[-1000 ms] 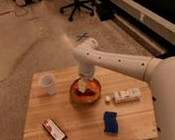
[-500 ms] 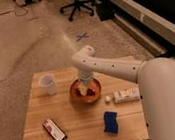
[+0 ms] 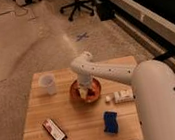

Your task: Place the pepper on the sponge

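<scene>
The white arm reaches down into the orange bowl (image 3: 77, 93) at the middle of the wooden table (image 3: 76, 132). My gripper (image 3: 87, 91) is inside the bowl, low over its contents. A small red-orange and pale item lying there beside the gripper looks like the pepper (image 3: 91, 92), and the gripper partly hides it. The dark-blue sponge (image 3: 110, 122) lies on the table in front of the bowl and to the right, apart from the gripper.
A white cup (image 3: 48, 84) stands at the table's back left. A flat red-and-black packet (image 3: 54, 130) lies front left. A long white box (image 3: 122, 97) sits right of the bowl. An office chair (image 3: 77, 5) stands far behind.
The arm has folded closer in and the gripper has come down from above the bowl into it. The objects on the table have stayed where they were.
</scene>
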Motion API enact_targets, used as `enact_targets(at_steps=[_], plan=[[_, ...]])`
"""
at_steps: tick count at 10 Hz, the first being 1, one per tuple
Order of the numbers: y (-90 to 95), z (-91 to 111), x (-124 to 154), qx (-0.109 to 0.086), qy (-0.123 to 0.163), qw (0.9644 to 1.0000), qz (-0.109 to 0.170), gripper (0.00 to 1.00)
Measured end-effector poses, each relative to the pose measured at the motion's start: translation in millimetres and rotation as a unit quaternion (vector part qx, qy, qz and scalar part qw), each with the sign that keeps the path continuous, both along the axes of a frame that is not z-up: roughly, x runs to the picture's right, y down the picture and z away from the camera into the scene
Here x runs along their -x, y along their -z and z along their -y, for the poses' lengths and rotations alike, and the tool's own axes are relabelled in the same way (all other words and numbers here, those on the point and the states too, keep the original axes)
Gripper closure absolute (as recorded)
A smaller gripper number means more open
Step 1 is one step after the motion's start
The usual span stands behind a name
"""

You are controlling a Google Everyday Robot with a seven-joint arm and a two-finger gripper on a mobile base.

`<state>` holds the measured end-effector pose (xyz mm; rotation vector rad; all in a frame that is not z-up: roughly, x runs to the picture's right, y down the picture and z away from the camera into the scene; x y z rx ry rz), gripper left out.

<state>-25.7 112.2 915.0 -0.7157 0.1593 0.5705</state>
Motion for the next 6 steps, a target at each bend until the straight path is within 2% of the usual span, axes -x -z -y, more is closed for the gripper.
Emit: enact_targets(at_steps=[2,4,6], plan=[[-1.2,-0.6,0.8,0.008,-0.003,1.0000,-0.003,0.82],[3.8,5.7,3.2,0.008,-0.006,0.9999,-0.002,0.86],[23.2,21.9,1.3,0.003,-0.012,0.9999,-0.001,0.86]])
